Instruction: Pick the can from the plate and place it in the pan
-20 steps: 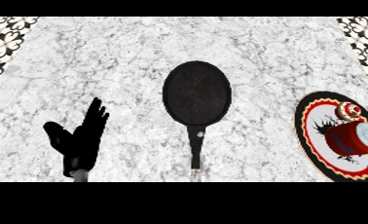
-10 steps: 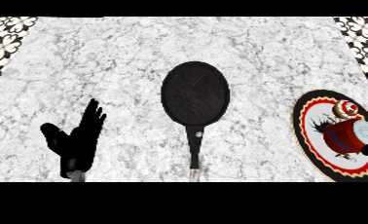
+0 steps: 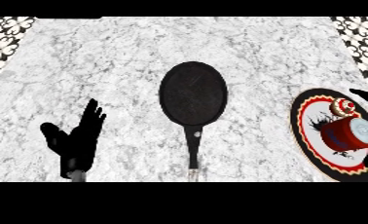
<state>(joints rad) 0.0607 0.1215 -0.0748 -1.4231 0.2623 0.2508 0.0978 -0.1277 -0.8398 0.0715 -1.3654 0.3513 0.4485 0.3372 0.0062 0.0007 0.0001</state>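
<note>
A red can [image 3: 342, 135] with a pale end lies on its side on the round plate [image 3: 310, 135], which has a red, white and black rim and sits at the right edge of the head view. A small red-and-white round mark [image 3: 343, 106] shows just above the can. The black pan [image 3: 193, 93] rests in the middle of the counter, its handle [image 3: 192, 146] pointing towards me. A black sliver of my right hand [image 3: 358, 92] shows at the right edge, just above the plate; the rest is cut off. My left hand [image 3: 78, 139] rests open at the lower left, fingers up.
White marble counter [image 3: 108, 72] runs all round the pan. Patterned black-and-white tiles [image 3: 14, 35] show at the far left and far right corners. The plate is partly cut off by the right edge of the view.
The can has stayed in place on the plate. A black bit of my right hand now shows above the plate. Pan and left hand are nearly unchanged.
</note>
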